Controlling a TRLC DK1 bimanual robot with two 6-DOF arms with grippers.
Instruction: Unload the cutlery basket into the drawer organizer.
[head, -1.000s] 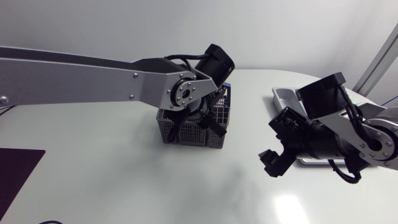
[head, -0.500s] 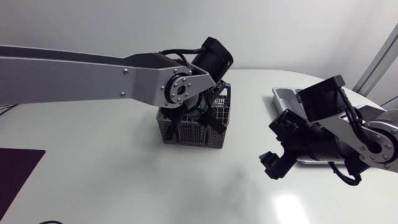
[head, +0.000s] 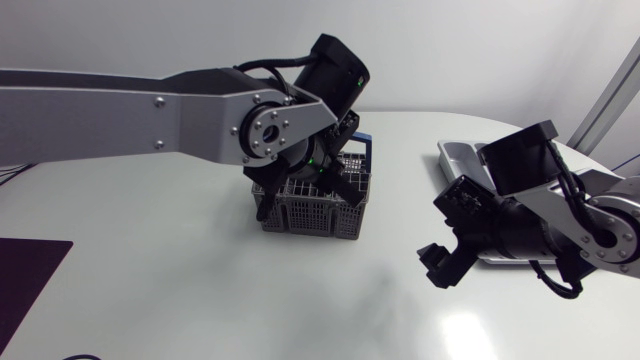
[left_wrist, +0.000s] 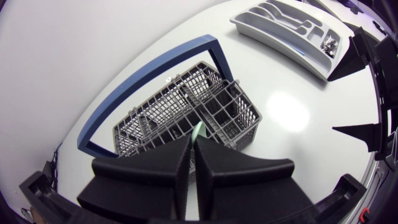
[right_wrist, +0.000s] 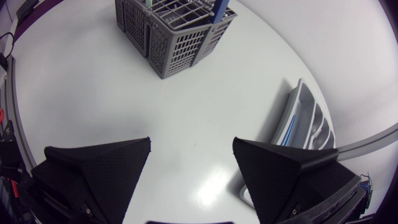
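The grey cutlery basket (head: 310, 210) with its blue handle (head: 367, 150) stands mid-table. My left gripper (head: 312, 183) hangs right over it, pointing down into it. In the left wrist view the left gripper (left_wrist: 193, 142) is shut on a thin pale-green cutlery handle (left_wrist: 198, 129) that sticks up from a compartment of the basket (left_wrist: 230, 118). The grey drawer organizer (head: 462, 160) lies at the right, partly hidden under my right arm. My right gripper (head: 440, 265) hovers open over bare table, between the basket and the organizer, with nothing between its fingers (right_wrist: 99, 168).
In the right wrist view the basket (right_wrist: 168, 34) lies ahead of the right gripper (right_wrist: 193, 162), and the organizer (right_wrist: 306, 124) beside it holds a blue piece. A dark purple mat (head: 25, 275) lies at the table's left edge.
My left arm has risen and shifted slightly back over the basket, its fingers closing fully on the green handle. The right arm has stayed still.
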